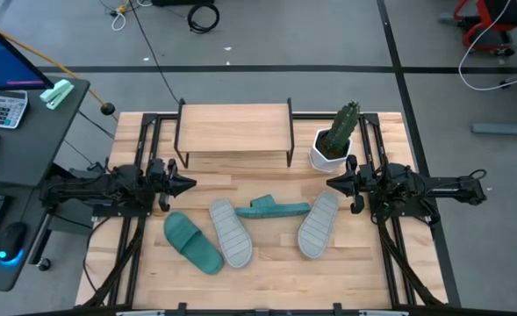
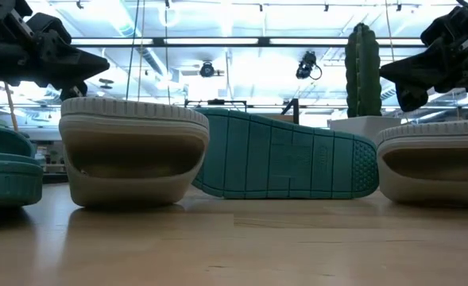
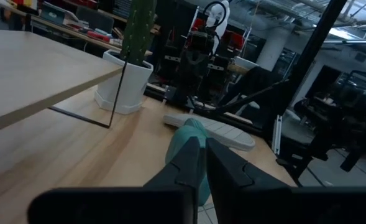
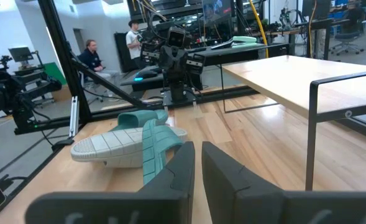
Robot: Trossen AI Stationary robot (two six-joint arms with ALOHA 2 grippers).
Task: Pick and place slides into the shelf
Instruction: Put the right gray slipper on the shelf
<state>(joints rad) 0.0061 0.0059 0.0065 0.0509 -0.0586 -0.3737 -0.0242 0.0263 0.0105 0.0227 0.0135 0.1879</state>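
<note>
Lying loose on the bench (image 1: pixel 267 263), all four slides sit in front of the shelf (image 1: pixel 234 128), which stands at twelve o'clock with its top board bare. One teal slide (image 1: pixel 193 242) rests at seven o'clock, not quite touching a pale slide (image 1: pixel 231 232) just beside it, sole up. A second teal slide (image 1: pixel 274 209) stands on its edge near the centre, and the other pale slide (image 1: pixel 319 224) lies sole up at four o'clock. A potted cactus (image 1: pixel 337 139) stands at one o'clock beside the shelf. The left tool (image 1: pixel 184 184) hovers at nine o'clock, fingers nearly together and holding nothing; the right tool (image 1: pixel 333 183) hovers at three o'clock, likewise narrow and holding nothing.
</note>
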